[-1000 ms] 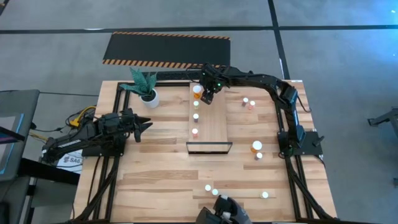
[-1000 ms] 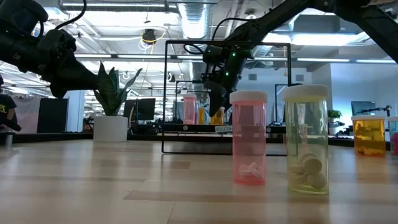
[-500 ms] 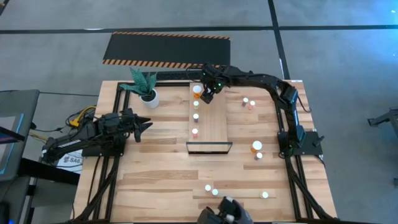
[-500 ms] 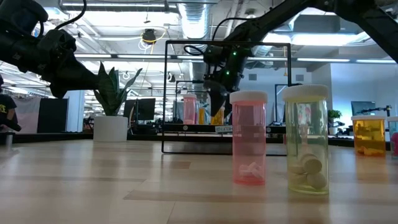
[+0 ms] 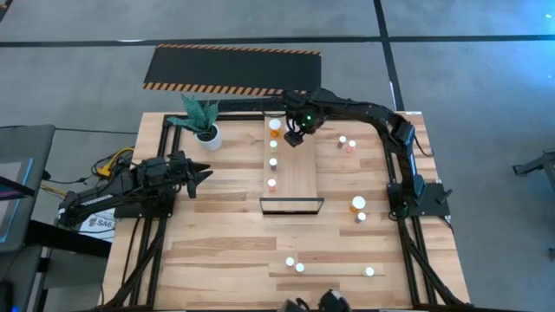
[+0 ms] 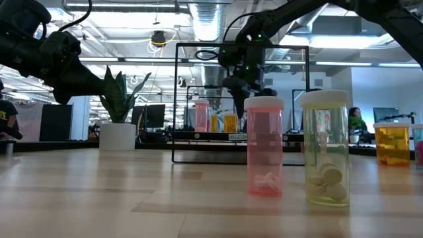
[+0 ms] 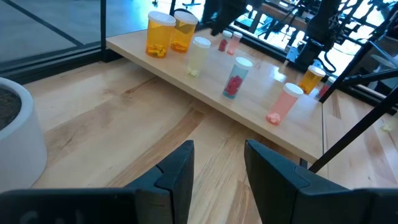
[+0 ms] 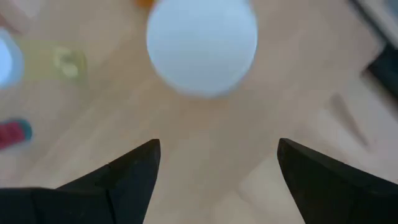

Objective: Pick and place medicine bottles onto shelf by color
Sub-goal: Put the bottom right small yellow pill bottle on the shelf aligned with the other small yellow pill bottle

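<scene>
— bottles lined up on the shelf (image 5: 295, 178), and the right end effector (image 5: 294, 137) hangs over its far end with fingers spread wide, grasping nothing. what's under it?

— the wrist camera looks straight down on a white cap, the orange bottle (image 8: 202, 43), standing on the pale board beyond the open fingers. from above that's the second orange bottle, right of the one at the far end of the row, mostly hidden under the end effector.

— so released, and clear of it?

— i'd judge so; nothing sits between the fingers. smaller bottles run along the shelf's left edge toward the dark frame at the near end.

— what makes this step go well?

— lift straight up before swinging away, so a finger doesn't clip that cap or the yellowish bottle (image 7: 198, 56) nearby. then go for the loose ones: a pair on the surface right of the shelf (image 5: 347, 142), another orange one (image 5: 357, 204) farther near, three at the near edge.

— and the left arm?

— parked at the left of the surface, left end effector (image 5: 198, 173) slightly parted and empty.
</scene>
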You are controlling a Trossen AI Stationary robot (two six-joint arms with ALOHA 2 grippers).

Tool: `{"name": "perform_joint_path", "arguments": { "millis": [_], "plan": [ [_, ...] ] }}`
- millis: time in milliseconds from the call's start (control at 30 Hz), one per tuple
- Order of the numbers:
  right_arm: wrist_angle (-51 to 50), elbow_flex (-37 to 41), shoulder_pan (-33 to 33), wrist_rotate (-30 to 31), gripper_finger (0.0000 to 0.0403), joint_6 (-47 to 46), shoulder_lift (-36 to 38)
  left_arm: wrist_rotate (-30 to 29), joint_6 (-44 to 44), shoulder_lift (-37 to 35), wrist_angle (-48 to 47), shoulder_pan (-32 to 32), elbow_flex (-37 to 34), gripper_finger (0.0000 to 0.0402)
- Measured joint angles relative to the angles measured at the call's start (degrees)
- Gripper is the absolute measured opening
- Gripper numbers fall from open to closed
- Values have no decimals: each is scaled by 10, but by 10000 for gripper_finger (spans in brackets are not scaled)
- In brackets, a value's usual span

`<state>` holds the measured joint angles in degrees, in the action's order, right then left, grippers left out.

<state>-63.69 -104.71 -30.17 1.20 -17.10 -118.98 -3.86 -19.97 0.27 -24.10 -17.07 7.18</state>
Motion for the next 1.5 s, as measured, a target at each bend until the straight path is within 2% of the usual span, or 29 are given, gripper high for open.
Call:
{"name": "perform_joint_path", "arguments": {
  "millis": [333, 600, 867, 1133, 1267, 1500],
  "plan": [
    [-63, 21, -23, -102, 325, -33, 0, 0, 0, 0, 0, 0, 0, 128],
    [-78, 75, -45, -128, 324, -54, 32, 0, 0, 0, 0, 0, 0, 128],
    [-6, 207, -49, -83, 324, -124, 156, 0, 0, 0, 0, 0, 0, 128],
    [38, 360, -51, -35, 324, -268, 277, 0, 0, 0, 0, 0, 0, 128],
    [37, 404, -51, -10, 324, -335, 317, 0, 0, 0, 0, 0, 0, 128],
    [45, 426, -59, 14, 324, -317, 335, 0, 0, 0, 0, 0, 0, 128]
  ]
}}
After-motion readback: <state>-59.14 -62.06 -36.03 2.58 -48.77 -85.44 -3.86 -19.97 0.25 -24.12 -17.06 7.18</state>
